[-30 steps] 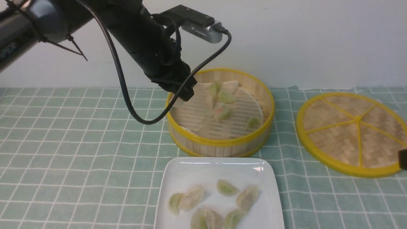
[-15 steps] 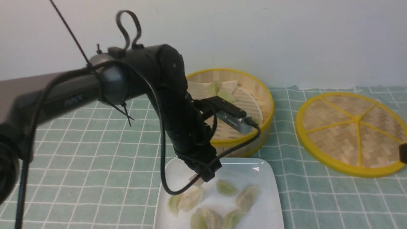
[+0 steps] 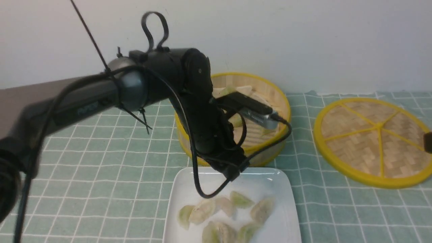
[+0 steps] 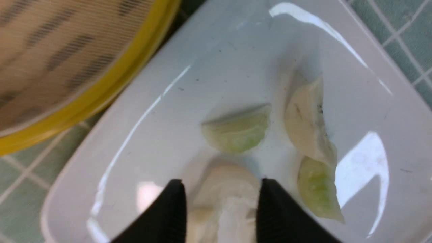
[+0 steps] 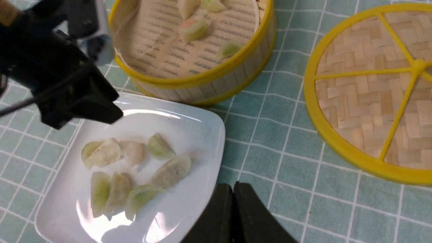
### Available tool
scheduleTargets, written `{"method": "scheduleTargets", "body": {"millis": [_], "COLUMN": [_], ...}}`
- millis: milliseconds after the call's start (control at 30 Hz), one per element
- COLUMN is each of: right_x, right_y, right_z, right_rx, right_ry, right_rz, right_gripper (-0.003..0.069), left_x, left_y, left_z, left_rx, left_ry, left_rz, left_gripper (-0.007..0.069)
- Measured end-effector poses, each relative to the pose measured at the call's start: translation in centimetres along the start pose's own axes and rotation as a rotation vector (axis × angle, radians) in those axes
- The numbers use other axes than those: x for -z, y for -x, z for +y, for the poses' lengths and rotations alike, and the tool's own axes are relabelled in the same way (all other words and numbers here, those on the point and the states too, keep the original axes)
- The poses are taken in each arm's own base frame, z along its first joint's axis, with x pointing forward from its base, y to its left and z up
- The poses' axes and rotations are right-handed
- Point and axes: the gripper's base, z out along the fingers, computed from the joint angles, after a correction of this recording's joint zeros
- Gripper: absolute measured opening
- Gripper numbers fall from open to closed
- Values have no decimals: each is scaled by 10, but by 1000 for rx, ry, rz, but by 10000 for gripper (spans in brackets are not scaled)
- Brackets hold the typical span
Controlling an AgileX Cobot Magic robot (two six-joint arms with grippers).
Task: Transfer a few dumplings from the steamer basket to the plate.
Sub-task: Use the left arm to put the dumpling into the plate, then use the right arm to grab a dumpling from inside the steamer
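In the front view, my left gripper (image 3: 233, 172) hangs just above the far edge of the glossy white square plate (image 3: 276, 182), pointing down at it. Seven or so small crescent-shaped translucent dumplings (image 3: 224, 206), pale green and whitish, lie clustered on the near half of the plate. The round bamboo-slat steamer basket with yellow rims (image 3: 271, 88) stands just behind the plate, half hidden by the arm, and a few dumplings show inside it. A flat woven lid with yellow rim and spokes (image 3: 371, 141) lies well to the right of the plate on the bench's green checked cloth (image 3: 84, 168).

In the left wrist view, the left gripper (image 4: 219, 202) stands open, its black fingertips (image 4: 175, 209) parted over the plate (image 4: 202, 67). A whitish dumpling (image 4: 226, 182) lies on the plate below the gap, held by neither finger. A pale green dumpling (image 4: 238, 131) rests just beyond it.

In the right wrist view, my right gripper (image 5: 233, 199) is closed on nothing, fingers pressed together, hovering by the plate's (image 5: 199, 121) near right edge. The steamer basket (image 5: 202, 84) behind the plate holds a few dumplings (image 5: 193, 27).
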Motion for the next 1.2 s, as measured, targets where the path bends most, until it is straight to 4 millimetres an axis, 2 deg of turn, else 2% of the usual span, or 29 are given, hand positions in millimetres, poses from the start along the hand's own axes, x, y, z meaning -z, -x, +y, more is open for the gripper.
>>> {"method": "scheduleTargets", "body": {"millis": [33,67,100,133,200,233,267,333,367,400,467,500,533,633,667,733,867,933,967,1000,1100,1133,1200], "right_x": [-4,-8,-15,-23,-37,-38,-57,-77,-92,-92,-127,-130,-149,-194,-212,-236,-287,-306,-307,-327,-340,-353,-363], "right_y": [4,11,19,23,33,35,44,54,59,61,74,75,83,91,94,100,102,101,102,96,92,88,83], "right_z": [-1,-3,-4,-6,-3,-2,4,11,16,16,26,27,33,42,46,49,46,44,44,41,38,33,30], "right_rx": [-2,-4,-3,0,29,36,70,110,135,138,202,207,243,316,346,380,398,396,397,409,433,452,467], "right_ry": [1,4,11,17,40,41,66,79,86,83,84,84,83,70,65,53,39,35,34,21,2,-18,-34], "right_rz": [14,28,45,67,99,97,121,131,146,137,154,156,160,206,222,235,310,347,348,392,423,448,471], "right_gripper": [-14,-14,-14,-14,-12,-12,-11,-10,-9,-8,6,8,27,86,125,185,325,388,393,437,470,484,492], "left_x": [13,34,55,68,101,99,116,138,140,144,152,155,154,155,156,155,159,162,163,164,164,163,163], "left_y": [-1,-5,-10,-15,-31,-32,-50,-76,-88,-90,-127,-131,-148,-181,-193,-205,-219,-222,-223,-224,-226,-227,-228], "left_z": [1,2,3,3,2,2,2,1,1,0,-2,-4,-6,-15,-20,-26,-36,-38,-39,-40,-40,-40,-41], "left_rx": [16,35,47,56,73,75,95,123,138,138,185,187,208,236,238,240,251,250,249,249,245,245,245], "left_ry": [11,27,42,51,78,77,99,133,145,149,189,194,204,223,230,233,233,235,235,240,245,242,239], "left_rz": [-26,-64,-109,-132,-203,-198,-239,-301,-316,-327,-370,-382,-388,-412,-427,-437,-465,-477,-478,-482,-472,-454,-443], "left_gripper": [189,93,51,26,4,3,-6,-6,-6,-6,-6,-6,-6,-6,-6,-6,-6,-6,-6,-6,-6,-6,-6]}}
